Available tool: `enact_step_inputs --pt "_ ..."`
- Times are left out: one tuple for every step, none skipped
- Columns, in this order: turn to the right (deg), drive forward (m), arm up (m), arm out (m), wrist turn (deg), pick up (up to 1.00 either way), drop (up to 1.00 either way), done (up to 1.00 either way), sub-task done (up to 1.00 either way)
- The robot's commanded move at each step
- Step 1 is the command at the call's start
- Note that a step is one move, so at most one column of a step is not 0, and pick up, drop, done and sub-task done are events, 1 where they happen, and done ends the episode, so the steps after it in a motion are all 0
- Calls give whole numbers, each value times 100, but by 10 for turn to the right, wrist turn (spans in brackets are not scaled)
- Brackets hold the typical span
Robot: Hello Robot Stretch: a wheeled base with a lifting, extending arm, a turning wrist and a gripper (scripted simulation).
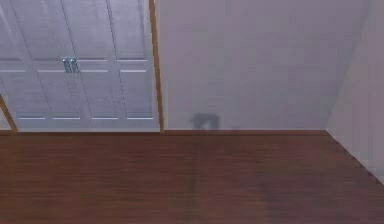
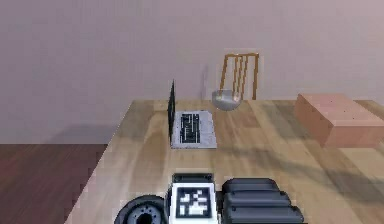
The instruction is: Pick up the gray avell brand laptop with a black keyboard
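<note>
1. Wooden table (image 2: pixel 262 152) held the gray laptop (image 2: pixel 191 126), lid up, left of centre.
2. I saw a bowl (image 2: pixel 225 99) just right of it, a chair (image 2: pixel 240 72) beyond and a box (image 2: pixel 338 118) far right.
3. Gripper (image 2: pixel 146 211) sat at the near edge; I couldn't tell its grip or load.

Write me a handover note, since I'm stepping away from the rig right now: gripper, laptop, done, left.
Gripper: at the arm side view's bottom edge; cannot tell whether it holds anything.
Laptop: lid up, resting on the wooden table, with a grey bowl just behind it.
Done: the laptop lies on the arm's side, not lifted yet.
Left: reach out, grasp the laptop, lift it.
</note>
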Motion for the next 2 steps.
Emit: enact_step_inputs --pt "0 0 0 46 0 0 0 0 0" --pt "0 0 0 0 450 0 0 0 0"
